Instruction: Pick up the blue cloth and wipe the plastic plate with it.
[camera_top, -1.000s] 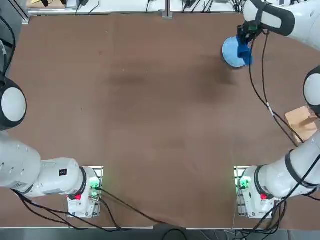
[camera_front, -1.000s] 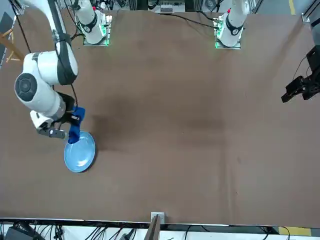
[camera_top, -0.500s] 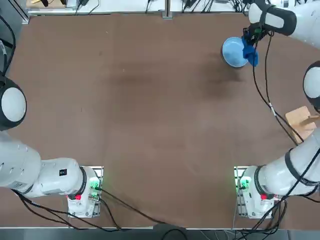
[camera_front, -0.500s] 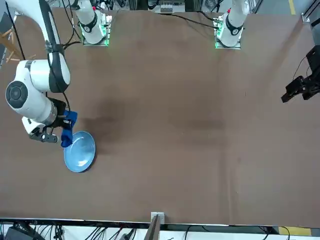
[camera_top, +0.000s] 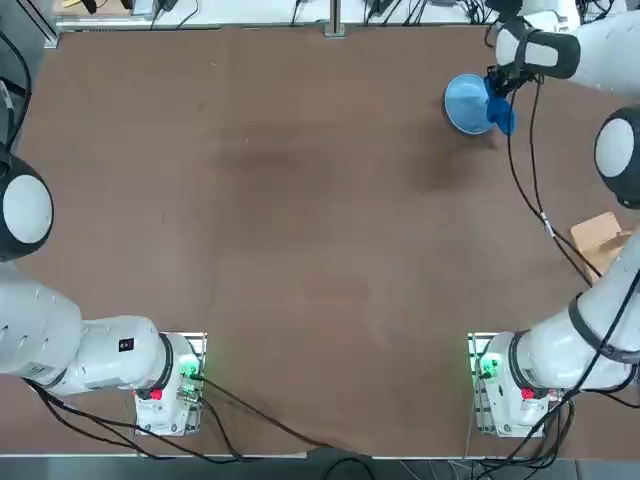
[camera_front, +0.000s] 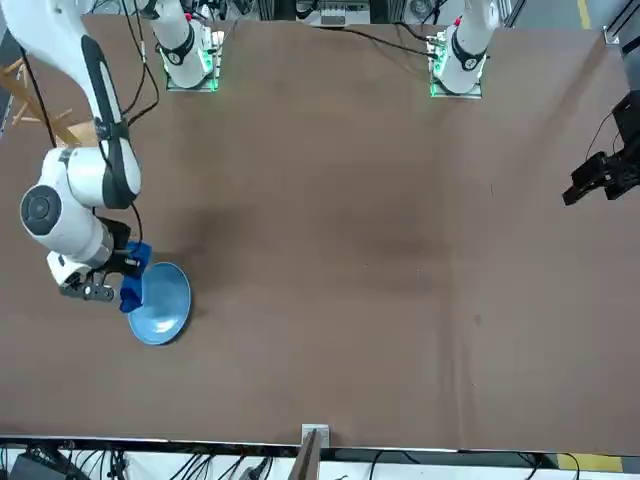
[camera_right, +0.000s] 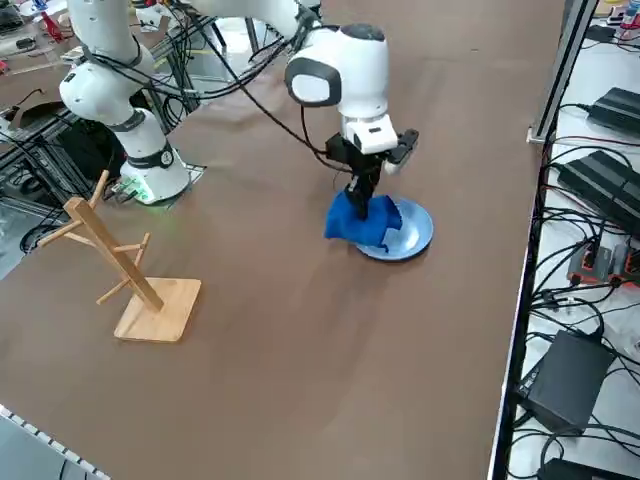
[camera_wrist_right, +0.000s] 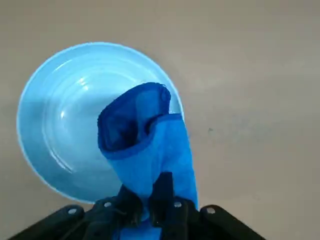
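Note:
The plastic plate (camera_top: 464, 102), round and light blue, lies at the table's far right. It also shows in the front view (camera_front: 163, 304), the side view (camera_right: 413, 232) and the wrist view (camera_wrist_right: 70, 115). My right gripper (camera_top: 497, 84) stands above the plate's right rim, shut on the blue cloth (camera_top: 501, 109). The cloth (camera_right: 359, 222) hangs bunched from the gripper (camera_right: 362, 190) and drapes over that rim, half over the plate and half over the table. In the wrist view the cloth (camera_wrist_right: 145, 137) runs from between the gripper's (camera_wrist_right: 151, 202) closed fingers out over the plate.
A wooden rack on a square base (camera_right: 130, 282) stands near the table's right edge, closer to the arm's base (camera_top: 603, 244). The table's far edge runs just beyond the plate. Cables lie off the table at the far side.
The gripper has carried the cloth from over the plate's middle to its right rim and lowered it there. The plate has stayed in place.

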